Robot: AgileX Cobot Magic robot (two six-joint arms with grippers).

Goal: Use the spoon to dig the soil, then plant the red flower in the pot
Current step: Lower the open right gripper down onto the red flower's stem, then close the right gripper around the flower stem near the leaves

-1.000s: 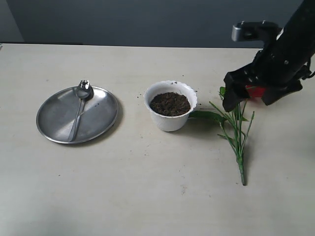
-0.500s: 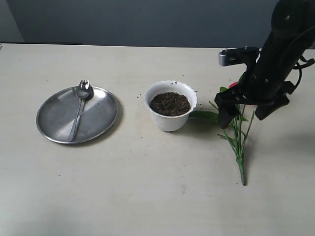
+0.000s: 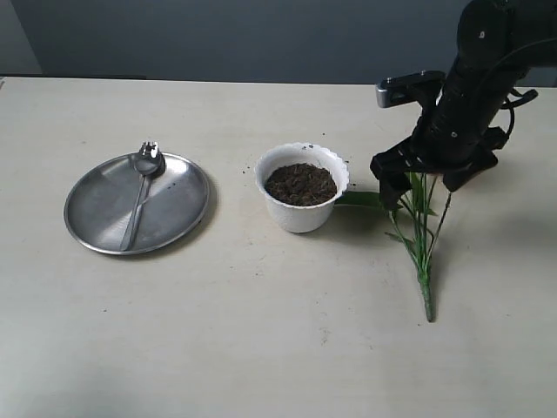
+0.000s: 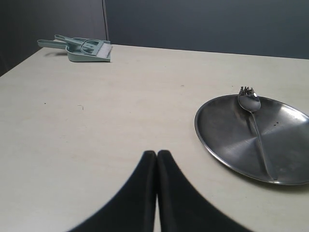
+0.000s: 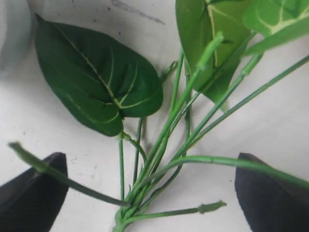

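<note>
The red flower (image 3: 419,235) lay flat on the table (image 3: 261,331), its thin green stalks running between the wide-open, empty jaws of the right gripper (image 3: 423,186). The gripper hung just over the leafy end, and the bloom was hidden beneath it. We judged the grasp would go best low, where the stalks gather into one bundle. Both fingers should flank that bundle, not the broad leaf, since single stalks could slip or bend. The pot (image 3: 300,218) with its soil (image 3: 300,184) stood near that gripper. The spoon (image 3: 142,193) lay on the steel plate (image 3: 100,218) well beyond the pot. The left gripper (image 4: 157,193) was closed on nothing, with the plate near it. We could read no brand, label or writing anywhere.
</note>
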